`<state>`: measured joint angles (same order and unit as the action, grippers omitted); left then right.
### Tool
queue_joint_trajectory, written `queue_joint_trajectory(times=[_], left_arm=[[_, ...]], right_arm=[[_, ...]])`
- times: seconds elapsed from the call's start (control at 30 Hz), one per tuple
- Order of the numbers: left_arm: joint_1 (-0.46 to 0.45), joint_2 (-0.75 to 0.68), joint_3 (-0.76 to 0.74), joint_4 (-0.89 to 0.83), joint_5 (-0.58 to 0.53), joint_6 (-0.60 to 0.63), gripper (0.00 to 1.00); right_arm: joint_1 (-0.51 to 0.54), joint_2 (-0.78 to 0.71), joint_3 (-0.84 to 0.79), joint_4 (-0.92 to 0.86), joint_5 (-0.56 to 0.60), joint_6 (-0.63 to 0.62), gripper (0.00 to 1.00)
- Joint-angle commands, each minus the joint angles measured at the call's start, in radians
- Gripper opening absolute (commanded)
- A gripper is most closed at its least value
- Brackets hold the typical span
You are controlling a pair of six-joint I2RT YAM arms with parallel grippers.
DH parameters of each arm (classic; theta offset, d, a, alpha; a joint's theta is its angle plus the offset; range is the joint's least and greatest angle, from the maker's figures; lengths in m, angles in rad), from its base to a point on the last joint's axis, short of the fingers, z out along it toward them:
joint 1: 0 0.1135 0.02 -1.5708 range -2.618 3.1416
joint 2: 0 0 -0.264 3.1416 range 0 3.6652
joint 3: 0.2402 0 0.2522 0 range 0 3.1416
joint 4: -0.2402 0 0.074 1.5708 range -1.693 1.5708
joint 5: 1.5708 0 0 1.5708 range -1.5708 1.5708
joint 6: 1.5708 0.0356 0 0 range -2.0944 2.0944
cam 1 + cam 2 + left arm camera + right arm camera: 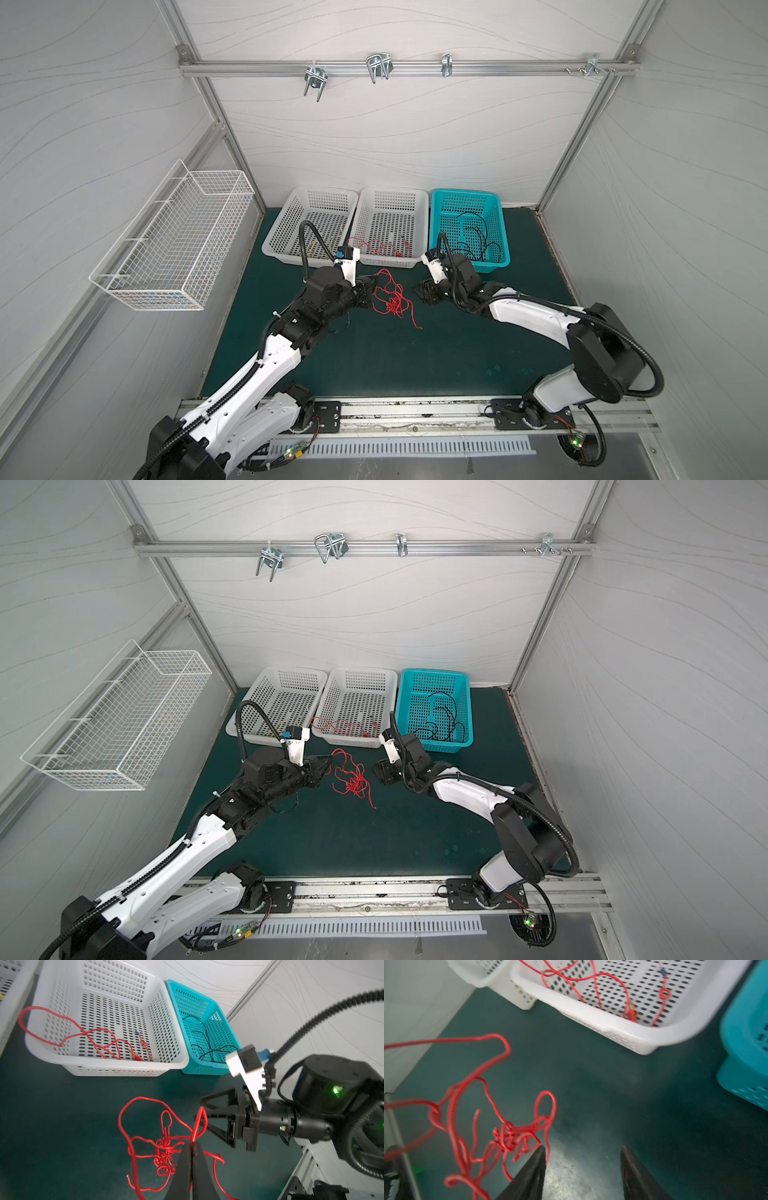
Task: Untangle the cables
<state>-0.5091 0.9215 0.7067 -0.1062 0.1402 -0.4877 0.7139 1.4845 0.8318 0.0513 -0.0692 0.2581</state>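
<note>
The left fingers are pinched shut on a strand of the red cable tangle. It sits on the green worktop, just on the near side of the middle white basket. The right fingers stand apart just right of the tangle, with nothing between them.

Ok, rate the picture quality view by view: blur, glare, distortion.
Right wrist view: motion-blurred, the red cable tangle and the white basket smeared, with a pale sheen on the mat. Left wrist view: sharp, the tangle crisp. Both top views: evenly lit, sharp, with wide-angle stretch toward the edges.
</note>
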Motion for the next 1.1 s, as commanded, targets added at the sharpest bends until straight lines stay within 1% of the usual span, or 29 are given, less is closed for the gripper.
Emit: queue_joint_trajectory(times=[0.0,0.07,0.13,0.27,0.37,0.5,0.6,0.8,0.9,0.97,1.07], left_arm=[[-0.045,0.024,0.105,-0.046,-0.197,-0.087,0.0],[-0.095,0.043,0.129,-0.084,-0.312,-0.099,0.0],[-0.124,0.069,0.147,-0.112,-0.386,-0.118,0.0],[-0.131,0.136,0.175,-0.155,-0.437,-0.19,0.0],[-0.136,0.18,0.193,-0.17,-0.455,-0.223,0.0],[-0.144,0.216,0.221,-0.176,-0.448,-0.238,0.0],[-0.149,0.232,0.241,-0.188,-0.443,-0.241,0.0],[-0.15,0.238,0.224,-0.196,-0.452,-0.244,0.0],[-0.151,0.237,0.203,-0.19,-0.46,-0.252,0.0],[-0.15,0.237,0.191,-0.184,-0.464,-0.256,0.0],[-0.15,0.24,0.181,-0.181,-0.463,-0.262,0.0]], right_arm=[[0.011,-0.085,-0.011,-0.009,0.131,0.003,0.57],[0.043,-0.113,-0.02,-0.008,0.149,-0.038,0.57],[0.09,-0.139,-0.023,-0.002,0.156,-0.099,0.57],[0.202,-0.179,-0.025,0.03,0.16,-0.205,0.57],[0.267,-0.184,-0.028,0.078,0.152,-0.229,0.57],[0.311,-0.121,-0.025,0.148,0.119,-0.222,0.58],[0.315,-0.036,-0.016,0.204,0.095,-0.199,0.57],[0.317,0.112,0.004,0.312,0.117,-0.185,0.58],[0.316,0.17,0.021,0.348,0.144,-0.193,0.59],[0.317,0.207,0.019,0.404,0.178,-0.205,0.6],[0.316,0.252,0.025,0.471,0.184,-0.226,0.61]])
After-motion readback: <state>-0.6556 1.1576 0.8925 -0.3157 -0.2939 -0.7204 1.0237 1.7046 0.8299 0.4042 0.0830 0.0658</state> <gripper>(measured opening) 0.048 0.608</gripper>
